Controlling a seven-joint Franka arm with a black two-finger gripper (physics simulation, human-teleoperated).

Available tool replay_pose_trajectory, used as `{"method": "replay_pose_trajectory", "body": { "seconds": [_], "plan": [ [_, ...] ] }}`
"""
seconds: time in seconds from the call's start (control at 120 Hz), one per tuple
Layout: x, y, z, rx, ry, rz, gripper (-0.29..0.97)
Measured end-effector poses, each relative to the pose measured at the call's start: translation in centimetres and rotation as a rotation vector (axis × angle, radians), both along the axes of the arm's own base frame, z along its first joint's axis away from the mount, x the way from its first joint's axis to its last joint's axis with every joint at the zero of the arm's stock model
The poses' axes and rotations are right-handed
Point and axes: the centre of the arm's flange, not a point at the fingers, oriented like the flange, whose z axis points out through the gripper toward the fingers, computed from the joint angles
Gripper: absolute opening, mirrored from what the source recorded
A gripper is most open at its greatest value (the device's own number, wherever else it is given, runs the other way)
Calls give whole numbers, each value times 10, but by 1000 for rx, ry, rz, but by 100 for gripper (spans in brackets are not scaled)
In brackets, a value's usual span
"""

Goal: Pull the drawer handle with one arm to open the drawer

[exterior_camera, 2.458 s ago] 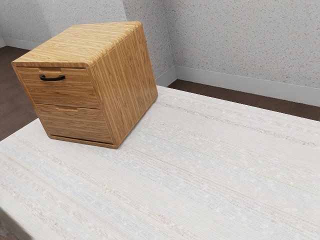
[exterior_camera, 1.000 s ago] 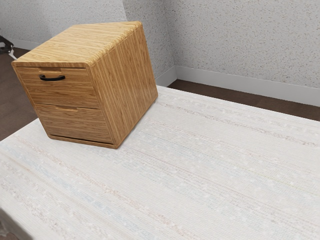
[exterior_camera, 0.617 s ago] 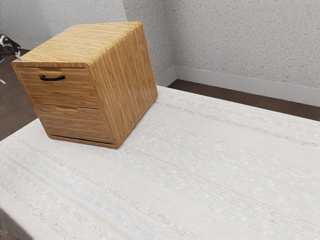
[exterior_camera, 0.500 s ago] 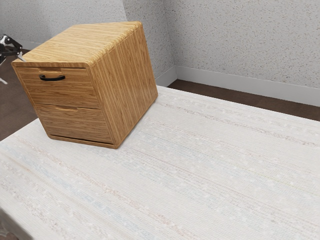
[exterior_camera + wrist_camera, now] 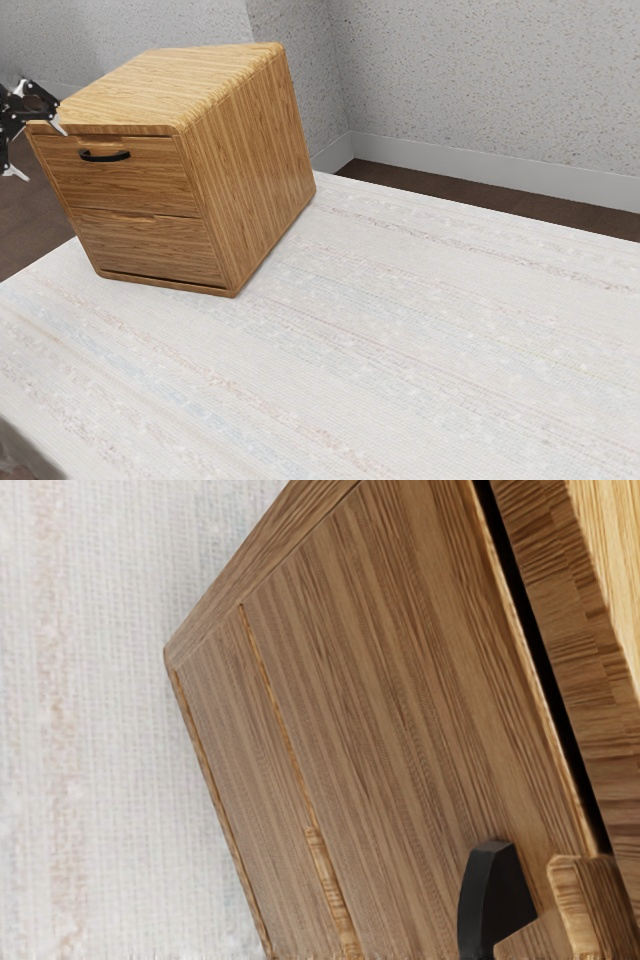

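1. Exterior view: a wooden cabinet (image 5: 200,140) stands on the pale table (image 5: 420,350), toward 10 o'clock in the scene, with the speckled wall (image 5: 480,70) behind it.
2. Its upper drawer (image 5: 125,175) lies flush with the lower drawer (image 5: 150,245), so it looks shut. The black drawer handle (image 5: 104,155) sits near the drawer front's top edge, toward 10 o'clock on that face.
3. The black gripper (image 5: 22,118) hangs at about 9 o'clock from the cabinet's top front corner, just beside it and off the table's edge, apart from the handle. Whether its jaws are spread or pressed together cannot be told.
4. Wrist view: the upper drawer (image 5: 380,740) front fills most of the frame at a slant, with the table (image 5: 80,730) beyond the cabinet's base.
5. One end of the drawer handle (image 5: 490,895) shows close under the hand, beside a small wooden lip and a dark seam under the cabinet (image 5: 600,600) top.
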Motion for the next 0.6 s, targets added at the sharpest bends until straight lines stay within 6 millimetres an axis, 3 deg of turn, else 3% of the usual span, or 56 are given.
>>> {"method": "replay_pose_trajectory", "body": {
  "seconds": [0.167, 0.6],
  "plan": [
    [8, 0, -13, -22, 24, 4, 68],
    [16, -4, -22, -43, 32, 6, 68]
  ]
}}
